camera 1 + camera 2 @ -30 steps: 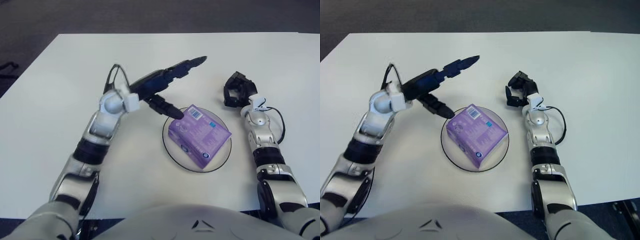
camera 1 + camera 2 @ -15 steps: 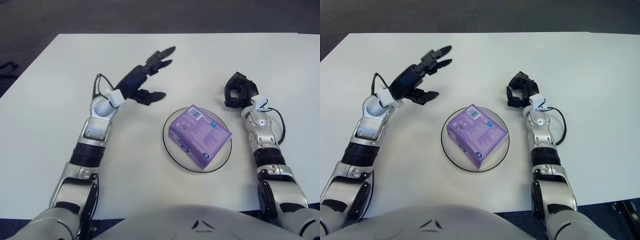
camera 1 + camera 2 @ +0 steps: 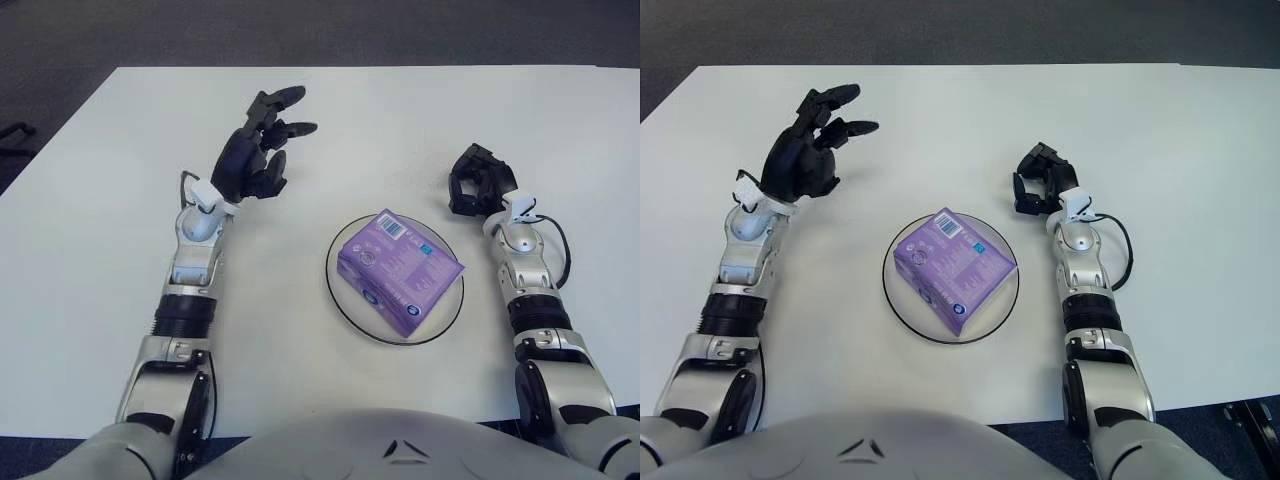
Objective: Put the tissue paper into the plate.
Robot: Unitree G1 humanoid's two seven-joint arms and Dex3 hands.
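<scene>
A purple tissue paper pack [image 3: 399, 270] lies in the round clear plate [image 3: 345, 301] at the middle of the white table. My left hand [image 3: 258, 148] is raised to the left of the plate, well apart from the pack, with its fingers spread and empty. My right hand [image 3: 477, 181] rests on the table to the right of the plate, fingers curled, holding nothing.
The white table [image 3: 120, 240] has its far edge at the top and its near edge just before my body. Dark carpet lies beyond the far and left edges.
My left hand has drawn back from the tissue pack, moving left and up, and its fingers have begun to curl in. The pack stays in the plate. The right hand has not moved.
</scene>
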